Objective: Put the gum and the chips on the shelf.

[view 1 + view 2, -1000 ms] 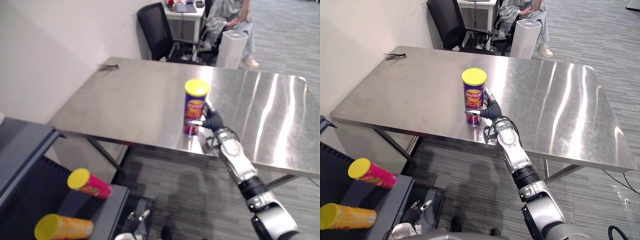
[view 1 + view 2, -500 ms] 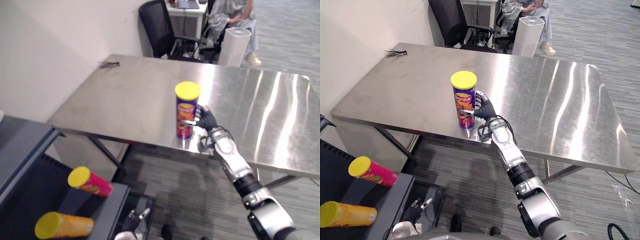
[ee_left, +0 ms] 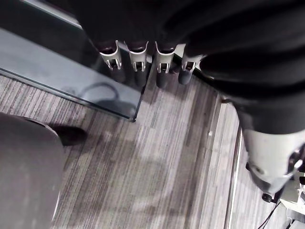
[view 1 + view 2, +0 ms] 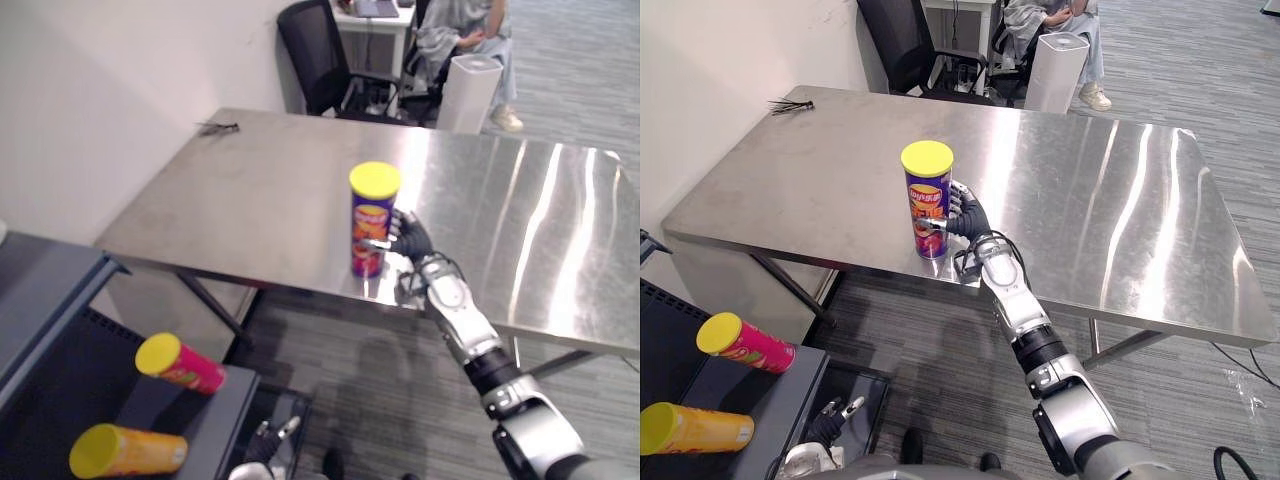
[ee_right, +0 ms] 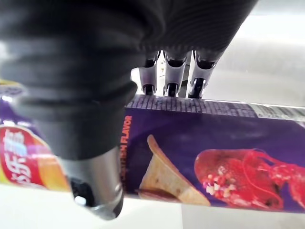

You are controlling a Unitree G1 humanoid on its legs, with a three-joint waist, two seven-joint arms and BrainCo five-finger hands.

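Note:
A purple chips can (image 4: 372,220) with a yellow lid stands upright near the front edge of the steel table (image 4: 260,200). My right hand (image 4: 412,238) is shut on its lower half from the right. In the right wrist view the fingers (image 5: 171,71) reach round the far side of the chips can (image 5: 200,143) and the thumb lies across its near side. My left hand (image 4: 268,440) hangs low by the floor, its fingers (image 3: 138,59) relaxed and holding nothing. The dark shelf (image 4: 50,290) stands at the lower left.
On the shelf's lower board stand a pink can (image 4: 180,365) and an orange can (image 4: 125,452), both with yellow lids. A small black thing (image 4: 215,127) lies at the table's far left corner. Behind the table are a black chair (image 4: 320,55), a white bin (image 4: 468,90) and a seated person (image 4: 460,30).
My right hand's fingers have closed round the chips can, and can and hand have shifted a little to the left on the table. The camera has moved slightly too.

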